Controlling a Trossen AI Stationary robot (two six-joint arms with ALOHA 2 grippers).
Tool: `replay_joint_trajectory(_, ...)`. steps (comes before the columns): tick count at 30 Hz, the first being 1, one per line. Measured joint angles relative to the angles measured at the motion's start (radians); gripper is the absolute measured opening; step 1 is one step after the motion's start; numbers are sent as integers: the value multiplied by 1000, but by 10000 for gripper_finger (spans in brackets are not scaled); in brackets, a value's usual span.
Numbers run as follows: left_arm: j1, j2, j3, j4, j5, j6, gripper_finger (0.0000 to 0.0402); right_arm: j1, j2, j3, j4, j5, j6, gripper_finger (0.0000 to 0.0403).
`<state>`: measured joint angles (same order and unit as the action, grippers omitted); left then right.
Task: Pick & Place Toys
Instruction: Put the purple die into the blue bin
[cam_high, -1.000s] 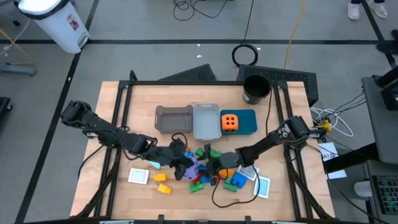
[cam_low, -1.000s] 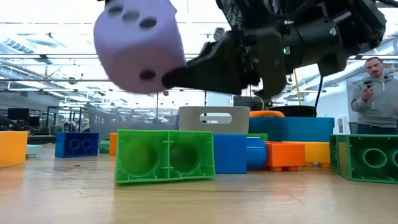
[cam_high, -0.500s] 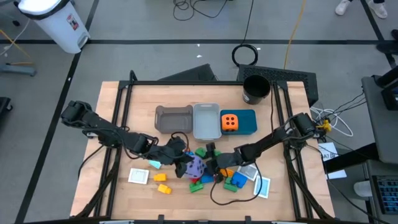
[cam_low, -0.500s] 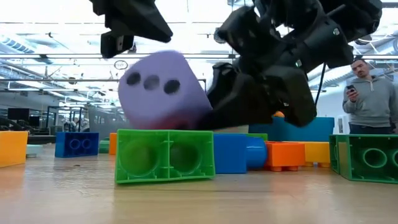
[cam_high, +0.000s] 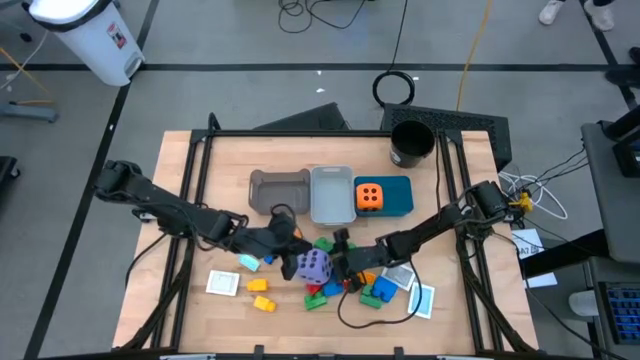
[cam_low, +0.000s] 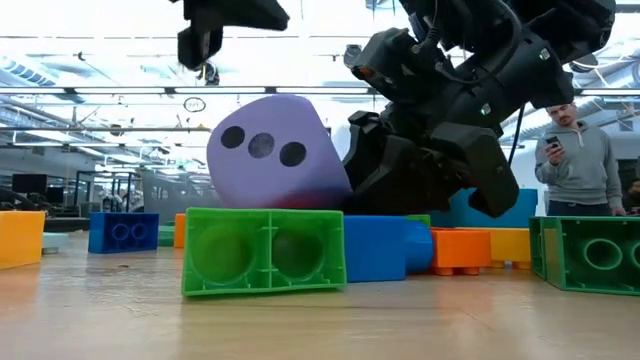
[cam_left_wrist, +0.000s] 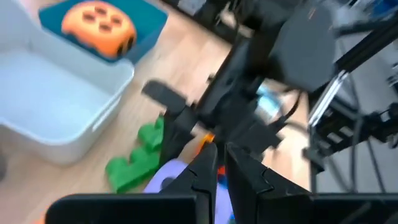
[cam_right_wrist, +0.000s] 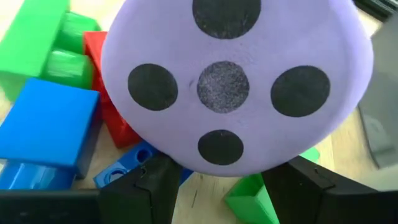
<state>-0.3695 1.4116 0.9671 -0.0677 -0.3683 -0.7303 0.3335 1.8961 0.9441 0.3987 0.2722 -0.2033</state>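
The purple cube (cam_high: 314, 265) is seen resting on the brick pile (cam_high: 335, 282) at the worktop's (cam_high: 200, 200) front, its five-dot face close against the right gripper (cam_right_wrist: 217, 180); those jaws are spread wide beneath it, and whether they press on it cannot be told. The left gripper (cam_left_wrist: 219, 163) is held above, just beside the cube, jaws together and empty. For a sound grasp, two opposite flat faces should be squeezed, not corners; the cube is best lifted straight up before being carried toward the orange cube (cam_high: 369, 196) in the teal bin (cam_high: 398, 196).
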Motion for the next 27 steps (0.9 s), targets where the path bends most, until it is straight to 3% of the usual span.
replay_joint_trajectory(5,-1,-25,1,38,0,62,35,11,-34,-3,-61,20,9,226)
replay_joint_trajectory(12,7,-24,1,37,1,97,35,53,-129,-3,-176,107,47,314)
replay_joint_trajectory(16,12,-24,1,45,0,100,35,83,-175,-5,-196,178,-42,357)
replay_joint_trajectory(21,18,-24,1,36,0,101,35,86,-220,22,-219,163,-87,385)
replay_joint_trajectory(27,18,-24,1,39,1,100,35,47,-209,162,-310,12,-124,391)
